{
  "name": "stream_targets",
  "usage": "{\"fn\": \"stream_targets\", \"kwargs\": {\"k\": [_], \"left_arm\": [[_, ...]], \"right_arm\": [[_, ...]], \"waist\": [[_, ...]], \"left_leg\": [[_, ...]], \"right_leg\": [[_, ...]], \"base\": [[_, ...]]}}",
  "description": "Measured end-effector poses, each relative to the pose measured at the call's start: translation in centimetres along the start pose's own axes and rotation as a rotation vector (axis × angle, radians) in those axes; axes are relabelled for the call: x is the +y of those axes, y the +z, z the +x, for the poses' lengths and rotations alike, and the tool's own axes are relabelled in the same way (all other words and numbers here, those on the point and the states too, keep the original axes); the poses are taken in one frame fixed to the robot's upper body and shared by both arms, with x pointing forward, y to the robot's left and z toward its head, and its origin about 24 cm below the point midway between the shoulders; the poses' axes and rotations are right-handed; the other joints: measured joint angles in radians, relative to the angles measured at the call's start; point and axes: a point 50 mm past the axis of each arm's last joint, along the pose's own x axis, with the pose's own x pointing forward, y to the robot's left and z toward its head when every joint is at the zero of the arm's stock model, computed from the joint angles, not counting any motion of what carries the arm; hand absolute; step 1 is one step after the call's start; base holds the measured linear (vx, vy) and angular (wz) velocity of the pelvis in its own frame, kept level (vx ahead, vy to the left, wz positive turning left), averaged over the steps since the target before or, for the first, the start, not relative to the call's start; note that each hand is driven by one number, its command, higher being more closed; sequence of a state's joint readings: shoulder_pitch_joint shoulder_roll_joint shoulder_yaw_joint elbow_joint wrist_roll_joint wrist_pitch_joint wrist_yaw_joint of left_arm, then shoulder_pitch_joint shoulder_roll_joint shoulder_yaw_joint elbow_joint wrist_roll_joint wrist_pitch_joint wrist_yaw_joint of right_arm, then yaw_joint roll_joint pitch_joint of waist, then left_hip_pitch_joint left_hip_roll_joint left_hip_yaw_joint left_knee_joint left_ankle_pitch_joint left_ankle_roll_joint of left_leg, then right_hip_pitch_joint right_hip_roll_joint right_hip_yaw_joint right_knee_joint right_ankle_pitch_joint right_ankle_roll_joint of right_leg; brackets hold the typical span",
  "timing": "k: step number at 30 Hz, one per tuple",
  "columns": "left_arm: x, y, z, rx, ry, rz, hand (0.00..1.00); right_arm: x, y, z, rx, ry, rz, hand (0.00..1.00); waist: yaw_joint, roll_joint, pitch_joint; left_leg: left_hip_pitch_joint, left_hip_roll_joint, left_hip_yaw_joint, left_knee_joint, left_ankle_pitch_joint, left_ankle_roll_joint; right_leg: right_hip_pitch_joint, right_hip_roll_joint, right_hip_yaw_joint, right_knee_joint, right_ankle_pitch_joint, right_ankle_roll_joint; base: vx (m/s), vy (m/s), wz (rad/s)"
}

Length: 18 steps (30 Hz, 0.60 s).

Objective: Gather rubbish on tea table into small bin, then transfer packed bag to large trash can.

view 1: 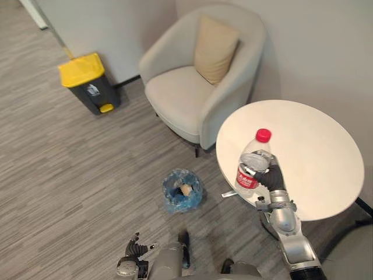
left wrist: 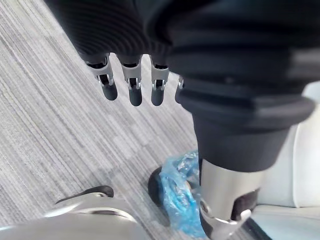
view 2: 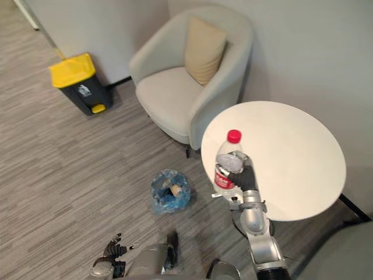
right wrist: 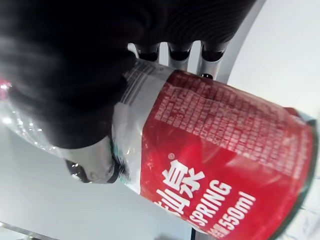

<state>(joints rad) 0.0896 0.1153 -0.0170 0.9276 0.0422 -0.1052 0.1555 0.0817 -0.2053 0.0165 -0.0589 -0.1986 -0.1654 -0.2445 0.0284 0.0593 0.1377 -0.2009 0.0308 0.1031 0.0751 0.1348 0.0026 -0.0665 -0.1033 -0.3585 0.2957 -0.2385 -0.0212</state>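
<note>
A clear plastic bottle [view 1: 252, 163] with a red cap and red label is held upright over the near edge of the round white tea table [view 1: 315, 140]. My right hand [view 1: 269, 174] is shut on the bottle, its fingers [right wrist: 175, 52] curled round the body and the label [right wrist: 225, 155] close up in the right wrist view. A small bin lined with a blue bag [view 1: 182, 190] stands on the floor left of the table, a scrap of rubbish inside. My left hand [view 1: 135, 256] hangs at my side, well above the floor, with its fingers [left wrist: 135, 87] relaxed and straight, holding nothing.
A beige armchair [view 1: 198, 87] with a tan cushion stands behind the table against the wall. A dark large trash can with a yellow lid [view 1: 88, 83] stands at the back left by the wall. Grey carpet covers the floor between them.
</note>
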Motion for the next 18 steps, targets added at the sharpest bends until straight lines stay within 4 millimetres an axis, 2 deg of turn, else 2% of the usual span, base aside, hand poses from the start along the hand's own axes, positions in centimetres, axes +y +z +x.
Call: {"fn": "stream_targets", "kwargs": {"k": [1, 2, 3, 4, 6, 9, 11, 18], "left_arm": [[-0.1, 0.4, 0.1, -0.013, -0.002, 0.005, 0.0], [-0.2, -0.2, 0.0, 0.015, -0.005, 0.009, 0.0], [-0.3, -0.8, -0.2, 0.035, -0.007, 0.009, 0.0], [-0.3, -0.9, -0.2, 0.041, -0.008, 0.011, 0.0], [-0.1, -1.5, -0.4, 0.057, -0.004, 0.028, 0.0], [-0.1, -2.4, -0.7, 0.084, -0.008, 0.055, 0.0], [0.0, -3.3, -1.0, 0.113, -0.009, 0.059, 0.0], [0.1, -4.6, -1.5, 0.161, -0.006, 0.06, 0.0]], "right_arm": [[-0.1, -0.1, 0.2, 0.002, -0.009, 0.001, 1.0], [0.1, -0.2, 0.3, 0.011, -0.008, 0.005, 1.0], [0.1, -0.3, 0.2, 0.014, -0.009, 0.009, 1.0], [0.0, -0.4, 0.2, 0.021, -0.019, 0.013, 1.0], [0.8, -0.6, 0.0, 0.041, -0.007, 0.037, 1.0], [1.4, -1.3, -0.3, 0.079, 0.001, 0.051, 1.0], [1.5, -2.0, -0.6, 0.12, 0.007, 0.041, 1.0], [1.6, -3.0, -1.1, 0.164, 0.024, 0.028, 1.0]], "waist": [[-0.002, 0.004, -0.001], [-0.009, -0.007, 0.001], [-0.016, -0.004, -0.001], [-0.012, 0.006, -0.007], [-0.009, 0.005, -0.006], [-0.009, 0.004, -0.007], [-0.012, 0.005, -0.008], [-0.013, 0.006, -0.008]], "left_leg": [[0.026, 0.004, 0.016, 0.011, -0.031, 0.012], [0.084, 0.0, 0.078, 0.03, -0.104, 0.019], [0.154, 0.0, 0.096, -0.062, -0.104, -0.007], [0.183, -0.005, 0.093, -0.12, -0.054, -0.013], [0.201, -0.001, 0.089, -0.17, -0.024, -0.015], [0.212, 0.003, 0.092, -0.176, -0.023, -0.014], [0.216, 0.003, 0.097, -0.177, -0.025, -0.015], [0.211, 0.007, 0.098, -0.177, -0.025, -0.014]], "right_leg": [[0.011, -0.007, -0.022, -0.023, 0.024, 0.003], [0.036, -0.016, -0.042, -0.046, 0.044, 0.009], [0.045, -0.014, -0.064, -0.056, 0.05, 0.018], [0.042, -0.012, -0.065, -0.057, 0.061, 0.019], [0.052, 0.007, -0.056, -0.089, 0.087, 0.022], [0.07, 0.021, -0.032, -0.122, 0.115, 0.024], [0.079, 0.023, -0.021, -0.128, 0.117, 0.026], [0.074, 0.04, 0.007, -0.156, 0.121, 0.04]], "base": [[-0.03, -0.062, 1.08], [0.05, -0.069, 0.76], [0.05, -0.046, 0.65], [0.02, -0.01, 0.32], [-0.03, 0.006, -0.03], [-0.09, 0.025, -0.11], [-0.13, 0.032, -0.12], [-0.01, -0.004, -0.09]]}}
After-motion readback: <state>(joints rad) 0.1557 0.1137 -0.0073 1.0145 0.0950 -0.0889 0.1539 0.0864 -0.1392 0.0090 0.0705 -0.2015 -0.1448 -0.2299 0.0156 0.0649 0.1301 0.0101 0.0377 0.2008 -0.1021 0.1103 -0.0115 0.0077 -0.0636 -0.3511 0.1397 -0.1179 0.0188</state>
